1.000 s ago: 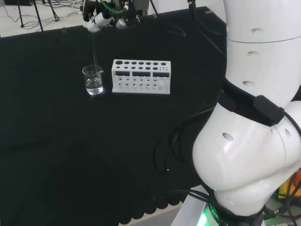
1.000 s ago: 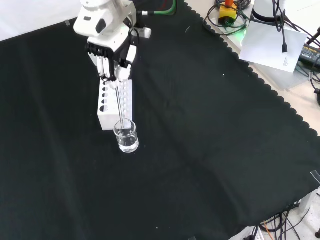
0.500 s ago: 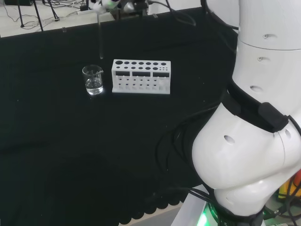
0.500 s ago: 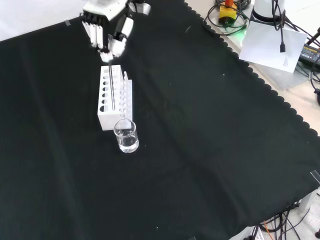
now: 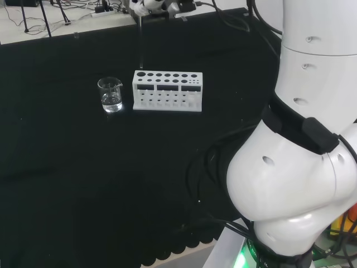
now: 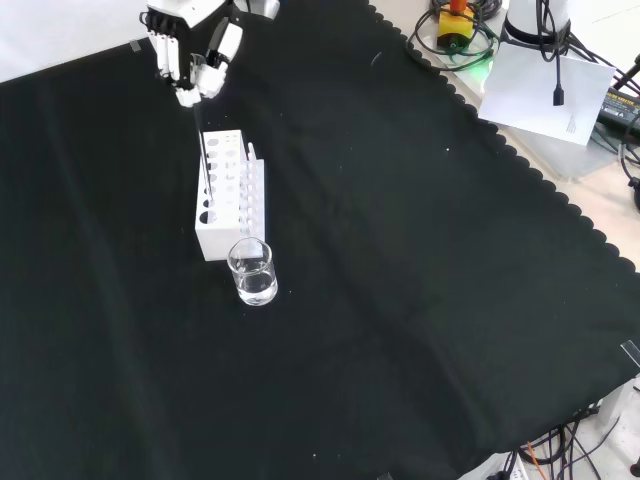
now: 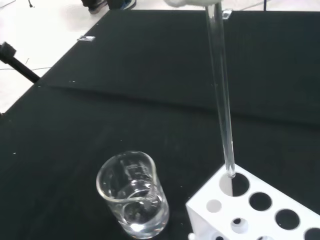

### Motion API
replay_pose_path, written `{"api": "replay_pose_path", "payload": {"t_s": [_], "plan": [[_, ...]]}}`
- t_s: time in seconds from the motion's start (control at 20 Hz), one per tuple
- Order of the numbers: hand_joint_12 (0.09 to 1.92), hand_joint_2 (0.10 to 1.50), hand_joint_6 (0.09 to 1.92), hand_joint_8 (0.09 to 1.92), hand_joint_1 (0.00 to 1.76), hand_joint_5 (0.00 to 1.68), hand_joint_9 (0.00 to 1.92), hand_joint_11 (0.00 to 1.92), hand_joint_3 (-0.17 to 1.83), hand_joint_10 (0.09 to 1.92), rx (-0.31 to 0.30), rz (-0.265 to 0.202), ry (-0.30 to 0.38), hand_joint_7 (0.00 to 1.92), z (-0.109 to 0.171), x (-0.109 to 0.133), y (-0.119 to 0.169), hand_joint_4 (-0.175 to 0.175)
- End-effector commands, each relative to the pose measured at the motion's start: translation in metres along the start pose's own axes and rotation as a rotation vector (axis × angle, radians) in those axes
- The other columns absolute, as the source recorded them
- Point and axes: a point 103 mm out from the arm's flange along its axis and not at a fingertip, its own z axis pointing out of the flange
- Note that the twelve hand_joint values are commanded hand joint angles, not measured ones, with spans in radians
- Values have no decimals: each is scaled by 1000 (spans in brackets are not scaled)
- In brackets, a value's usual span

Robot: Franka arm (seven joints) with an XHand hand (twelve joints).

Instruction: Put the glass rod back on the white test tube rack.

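Glass rod [image 7: 222,100] is held upright by the hand [image 6: 190,55], fingers curled round its top end. In the front view the rod hangs from the hand near the cloth's far-left part, with its lower tip over the rack end nearest the beaker. Rod is faint in the head view, seen as a thin vertical line [image 5: 141,42] under the hand [image 5: 149,5] at the cloth's far edge.

Left to right in the head view: the beaker [image 5: 111,94] is placed just beside the white test tube rack [image 5: 167,91], a small gap between them, both in the far-left part of the black cloth [image 5: 83,167]. Some clear liquid is seen in the beaker. In the front view the beaker [image 6: 252,271] is set just in front of the rack [image 6: 229,205], nearly touching its near end.

In the wrist view the rod's tip is seen at the mouth of the corner hole of the rack [image 7: 260,210], on the end next to the beaker [image 7: 132,195]; whether the tip is inside the hole or just above it cannot be told. The other holes in view are seen empty.
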Motion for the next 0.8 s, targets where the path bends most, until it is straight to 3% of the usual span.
{"api": "replay_pose_path", "payload": {"t_s": [0.05,0.8], "plan": [[950,1073,247,1159,1304,1240,1546,1577,-38,1043,1,15,20,1089,6,-19,-1,-175],[950,1072,245,1155,1304,1241,1547,1577,-39,1043,17,-9,22,1092,16,0,16,-175]]}}
